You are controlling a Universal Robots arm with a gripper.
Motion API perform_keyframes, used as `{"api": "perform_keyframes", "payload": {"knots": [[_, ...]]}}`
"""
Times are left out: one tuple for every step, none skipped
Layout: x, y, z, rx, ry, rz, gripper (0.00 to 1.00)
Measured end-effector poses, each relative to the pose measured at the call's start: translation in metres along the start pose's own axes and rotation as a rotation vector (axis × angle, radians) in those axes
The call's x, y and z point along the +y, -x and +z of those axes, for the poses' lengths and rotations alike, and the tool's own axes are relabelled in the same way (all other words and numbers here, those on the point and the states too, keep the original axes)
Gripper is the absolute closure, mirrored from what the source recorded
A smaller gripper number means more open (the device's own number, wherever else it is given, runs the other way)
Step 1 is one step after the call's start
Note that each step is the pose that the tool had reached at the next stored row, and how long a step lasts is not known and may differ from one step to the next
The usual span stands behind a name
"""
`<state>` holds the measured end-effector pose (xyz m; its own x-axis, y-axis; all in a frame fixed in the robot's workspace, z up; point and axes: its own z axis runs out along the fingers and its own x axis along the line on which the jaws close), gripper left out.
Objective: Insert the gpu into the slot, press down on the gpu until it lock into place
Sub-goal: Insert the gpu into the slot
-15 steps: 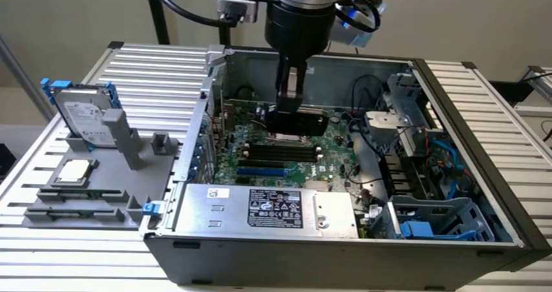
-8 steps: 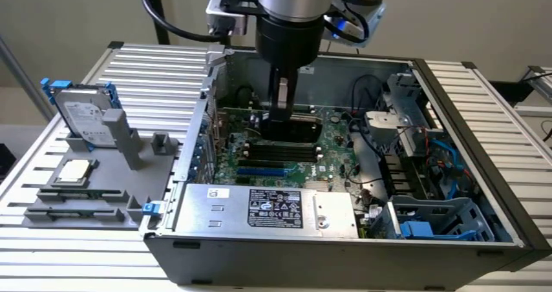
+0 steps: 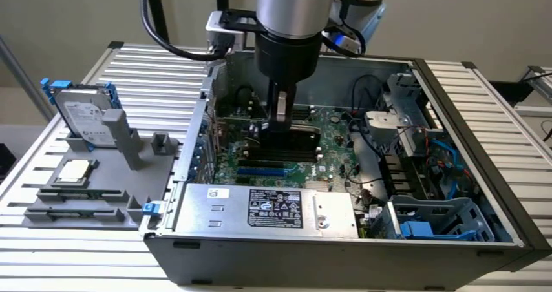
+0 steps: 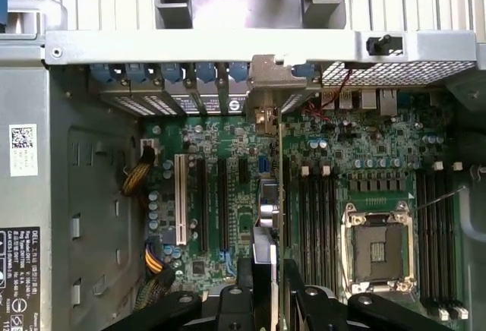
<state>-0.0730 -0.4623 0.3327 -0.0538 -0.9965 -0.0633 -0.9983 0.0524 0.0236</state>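
My gripper (image 3: 280, 127) reaches down into the open computer case and is shut on the gpu (image 3: 293, 141), a black card held on edge over the motherboard. In the wrist view the gpu (image 4: 266, 221) is seen edge-on between my two black fingers (image 4: 234, 301), and its metal bracket (image 4: 262, 103) points at the case's rear wall. The slot (image 3: 261, 172), a bright-blue strip, lies bare on the board between the card and the power supply. The card's lower edge looks apart from it. In the wrist view a small blue patch (image 4: 262, 165) shows beside the card.
A silver power-supply box (image 3: 267, 208) fills the case's near side. Black memory sockets (image 4: 315, 225) and the CPU socket (image 4: 377, 244) lie beside the card. Cables (image 3: 371, 130) and a blue drive cage (image 3: 431, 221) sit at the exterior view's right. A hard drive (image 3: 82, 114) stands on the grey tray outside.
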Motion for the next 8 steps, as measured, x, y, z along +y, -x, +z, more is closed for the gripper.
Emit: {"api": "perform_keyframes", "payload": {"knots": [[0.0002, 0.000, 0.0018, 0.0000, 0.0000, 0.000, 0.74], [0.0005, 0.000, 0.0036, 0.0000, -0.0001, 0.000, 0.74], [0.0010, 0.000, 0.0055, -0.0002, -0.0003, 0.000, 0.74], [0.0016, -0.001, 0.0073, -0.0002, -0.0004, 0.000, 0.74], [0.0023, -0.001, 0.0090, -0.0001, -0.0006, 0.000, 0.74], [0.0030, -0.001, 0.0108, 0.0000, -0.0006, 0.000, 0.74], [0.0037, -0.001, 0.0127, -0.0001, -0.0008, 0.000, 0.74], [0.0042, -0.001, 0.0145, -0.0003, -0.0010, 0.000, 0.74]]}}
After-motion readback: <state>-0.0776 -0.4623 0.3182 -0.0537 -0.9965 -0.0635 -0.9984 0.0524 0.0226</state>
